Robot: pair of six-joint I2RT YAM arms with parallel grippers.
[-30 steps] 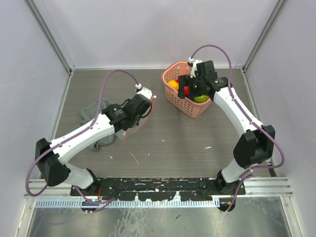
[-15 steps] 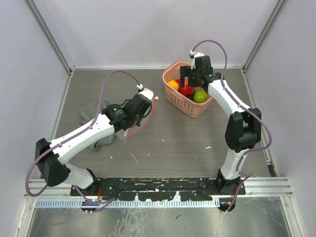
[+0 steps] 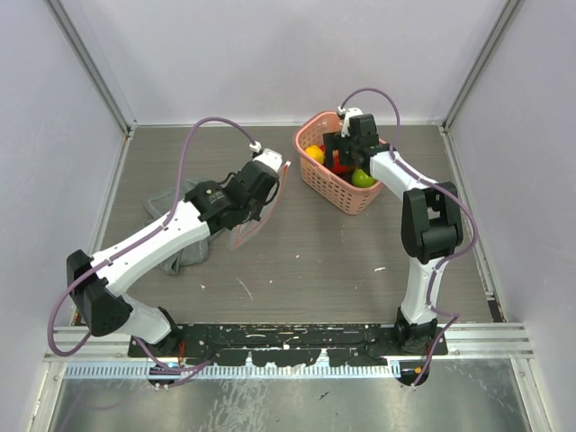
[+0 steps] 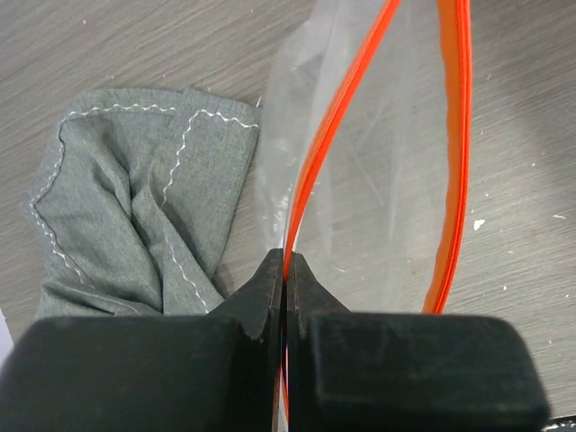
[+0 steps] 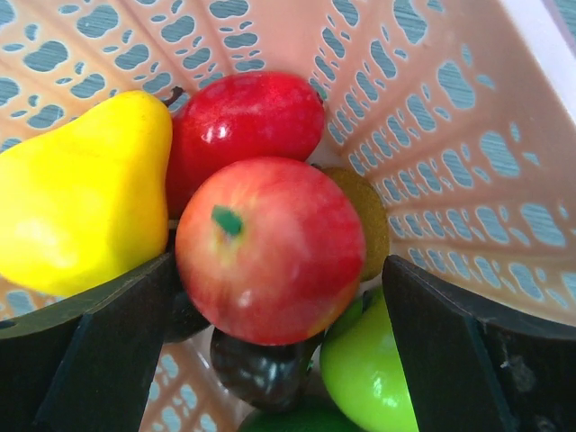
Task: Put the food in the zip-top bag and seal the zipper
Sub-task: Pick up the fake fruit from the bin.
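Right pincer [image 5: 281, 306]: jaws stood apart, straddling the red apple [image 5: 270, 247] in the pink basket [image 5: 432, 108]. Left pincer [image 4: 286, 270]: clamped on the zipper [image 4: 333, 135], held the zip-top bag [image 4: 387, 180] open, left of the basket.

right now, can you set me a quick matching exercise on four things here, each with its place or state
Things:
1. left gripper
2. right gripper
3. grey cloth
4. yellow pear

Places or states:
A. in the pink basket, beside the red apple
B. open, one finger on each side of the red apple
C. shut on the zipper of the zip-top bag
D. lying rumpled on the table beside the bag

Pairs: 1-C, 2-B, 3-D, 4-A
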